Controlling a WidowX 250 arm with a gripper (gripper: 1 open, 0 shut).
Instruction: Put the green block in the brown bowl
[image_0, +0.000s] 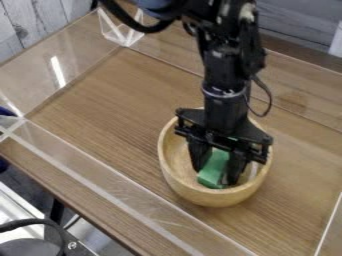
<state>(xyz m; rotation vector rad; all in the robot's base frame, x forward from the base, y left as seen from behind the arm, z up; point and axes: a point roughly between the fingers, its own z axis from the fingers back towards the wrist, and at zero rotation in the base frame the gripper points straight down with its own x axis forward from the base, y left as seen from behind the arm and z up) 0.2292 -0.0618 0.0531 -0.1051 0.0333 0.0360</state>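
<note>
One view is all we have, looking down at an angle on a wooden tabletop fenced by clear plastic walls.

In it we see the gripper pointing straight down into the brown bowl, its dark fingers closed on either side of the green block. The block is clamped between them, standing on end and slightly tilted, with its lower end down inside the bowl's hollow. Whether that end touches the bowl's floor we cannot tell; the fingers and the near rim hide the contact.

We judge the task to be nearly finished: the pick and the carry are done, and the block is already within the rim. What is left is to let go and lift the arm clear.

The block looks like a small, flat, bright green bar, plain and smooth, partly hidden by the fingers. The bowl is round, light brown, thick-walled, with visible grain, and sits flat on the table toward the near right.
</note>
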